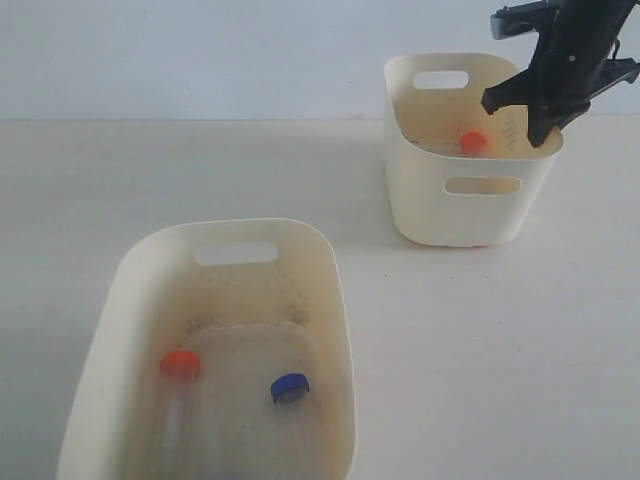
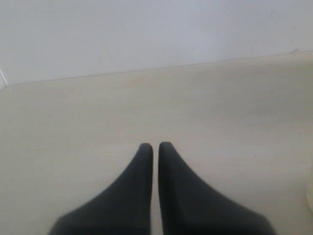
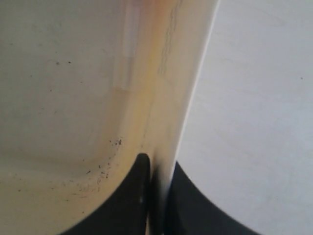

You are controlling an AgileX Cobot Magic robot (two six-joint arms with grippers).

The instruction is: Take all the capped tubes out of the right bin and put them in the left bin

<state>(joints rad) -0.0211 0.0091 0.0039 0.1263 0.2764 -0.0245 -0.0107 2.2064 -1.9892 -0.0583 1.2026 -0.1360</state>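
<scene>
Above pale table (image 1: 200, 170), right claw (image 1: 538, 135) straddles right bin's wall.

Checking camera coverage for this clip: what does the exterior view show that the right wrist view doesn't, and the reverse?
Only the exterior: the left bin holding an orange-capped tube and a blue-capped tube, plus a third tube's orange cap in the right bin. Only the right wrist: dark specks on that bin's inner wall, and its rim running into the gap between the fingers. Both: the right gripper at the right bin's wall.
</scene>
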